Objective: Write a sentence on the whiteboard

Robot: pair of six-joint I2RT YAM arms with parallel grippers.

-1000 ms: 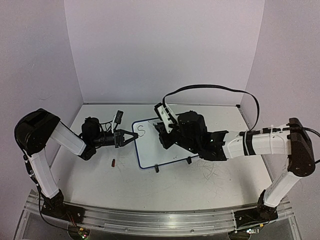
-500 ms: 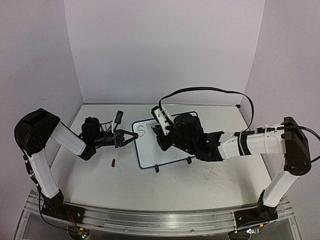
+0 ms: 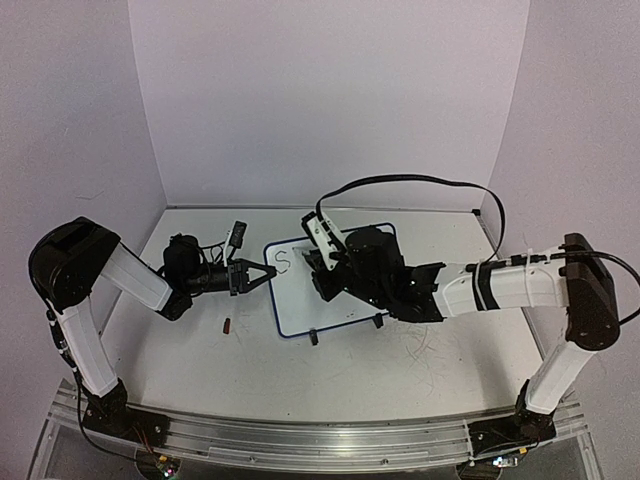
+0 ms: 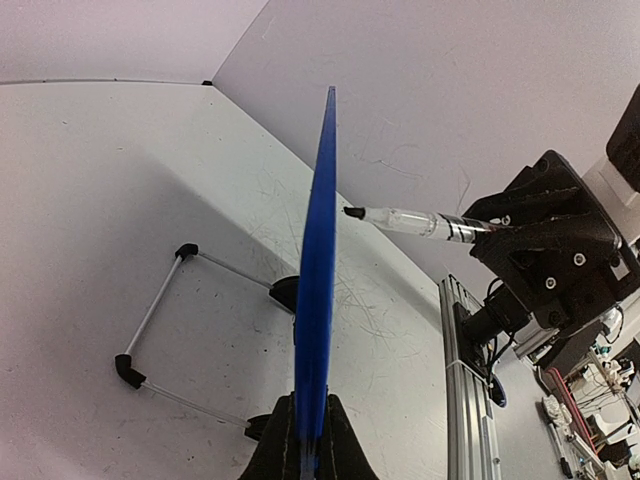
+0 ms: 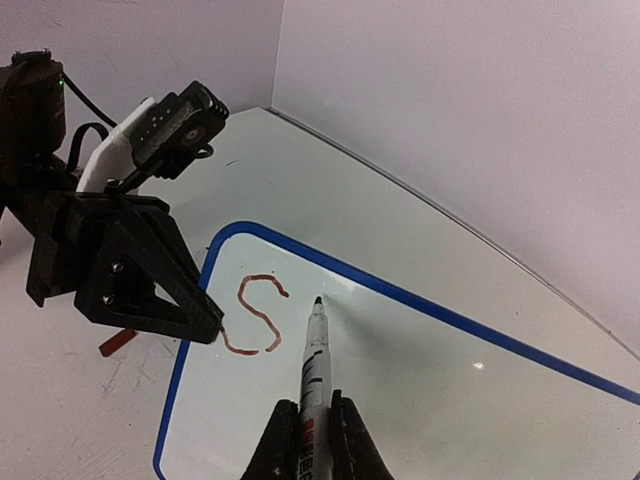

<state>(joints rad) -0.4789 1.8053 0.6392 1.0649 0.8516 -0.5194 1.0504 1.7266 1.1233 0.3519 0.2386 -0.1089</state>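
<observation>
Right wrist view, frame centre: whiteboard carries a sentence of one reddish S only; right gripper clenched on the marker, left gripper pinching the board's left rim; nearly all lettering is yet to do.

Scuffed table, loose bits
A small red object lies left of centre on the white table; a clear marker crosses mid-frame; lavender walls behind.
</observation>
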